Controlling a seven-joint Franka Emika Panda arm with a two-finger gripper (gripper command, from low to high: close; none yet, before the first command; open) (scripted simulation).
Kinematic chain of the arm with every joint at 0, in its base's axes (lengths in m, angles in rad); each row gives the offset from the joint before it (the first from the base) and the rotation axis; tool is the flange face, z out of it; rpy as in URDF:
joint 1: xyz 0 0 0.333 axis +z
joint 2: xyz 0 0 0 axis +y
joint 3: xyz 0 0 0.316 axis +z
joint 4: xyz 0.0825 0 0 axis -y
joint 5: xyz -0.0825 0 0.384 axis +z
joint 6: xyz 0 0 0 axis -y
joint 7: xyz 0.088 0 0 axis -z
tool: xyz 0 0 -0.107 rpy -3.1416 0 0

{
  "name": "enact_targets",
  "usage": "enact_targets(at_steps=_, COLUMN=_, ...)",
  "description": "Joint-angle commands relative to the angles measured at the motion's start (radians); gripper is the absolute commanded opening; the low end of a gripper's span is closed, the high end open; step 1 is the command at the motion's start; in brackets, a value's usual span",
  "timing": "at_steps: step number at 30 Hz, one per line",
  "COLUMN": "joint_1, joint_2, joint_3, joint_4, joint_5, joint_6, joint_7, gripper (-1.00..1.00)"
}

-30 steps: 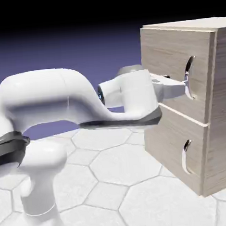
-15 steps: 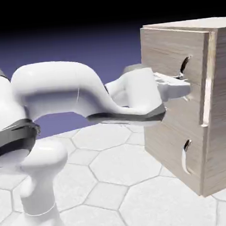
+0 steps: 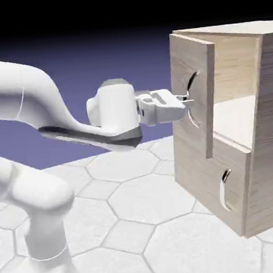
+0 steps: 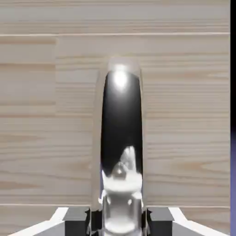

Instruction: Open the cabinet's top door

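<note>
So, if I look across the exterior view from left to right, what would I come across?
The robot's thick white arm, then its gripper on the upper door's curved handle, then the cabinet's bright inside, then its outer side wall.

The cabinet (image 3: 264, 168) stands at the exterior view's right. Its top door (image 3: 193, 93) is partly open, exposing a pale interior. The jaws (image 3: 188, 101) are at the door's curved silver handle (image 3: 188, 87). The lower panel (image 3: 209, 176), fitted with a smaller handle (image 3: 224, 190), is closed.
</note>
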Motion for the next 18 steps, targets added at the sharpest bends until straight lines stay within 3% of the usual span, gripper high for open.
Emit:
enact_targets(at_steps=1, joint_1=-0.03, joint_2=-0.004, joint_3=0.036, joint_4=-0.012, joint_5=0.027, joint_6=-0.003, joint_7=0.001, gripper=-1.0)
enact_targets(at_steps=7, joint_1=-0.128, joint_2=-0.083, joint_3=0.231, joint_4=-0.102, joint_5=0.254, joint_6=-0.086, joint_7=-0.068, gripper=-1.0)
enact_targets(at_steps=18, joint_1=-0.094, joint_2=-0.195, joint_3=0.565, joint_4=-0.191, joint_5=0.732, joint_6=-0.383, joint_7=-0.21, gripper=-1.0)
